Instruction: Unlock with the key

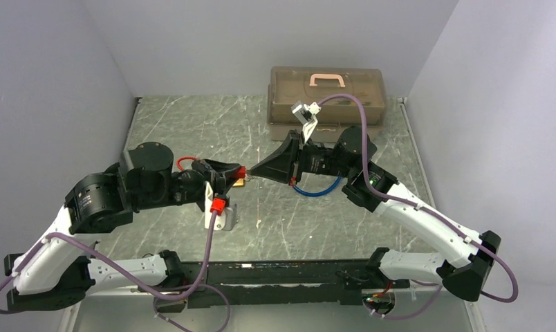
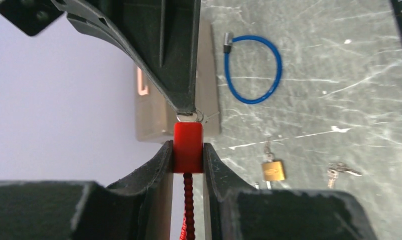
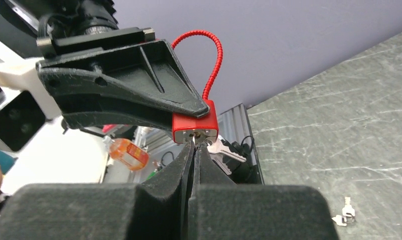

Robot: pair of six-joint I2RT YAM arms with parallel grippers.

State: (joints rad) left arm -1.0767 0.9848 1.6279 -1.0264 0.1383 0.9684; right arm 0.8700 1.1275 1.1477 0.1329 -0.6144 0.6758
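A red cable lock (image 2: 188,147) is held in the air over the table's middle, with my left gripper (image 2: 188,150) shut on the sides of its body (image 1: 241,171). Its red ribbed cable (image 3: 216,55) loops up behind it. My right gripper (image 3: 196,147) faces the lock's keyhole end (image 3: 195,127) and is shut on the key (image 3: 194,141), whose blade enters the keyhole. A spare silver key (image 3: 224,152) hangs beside it on a small ring (image 2: 198,116). In the top view the two grippers meet tip to tip (image 1: 247,174).
A blue cable lock (image 2: 254,70) lies on the marbled table under the right arm. A brass padlock (image 2: 273,170) and a small bunch of keys (image 2: 339,170) lie nearby. A translucent brown toolbox (image 1: 327,93) stands at the back wall.
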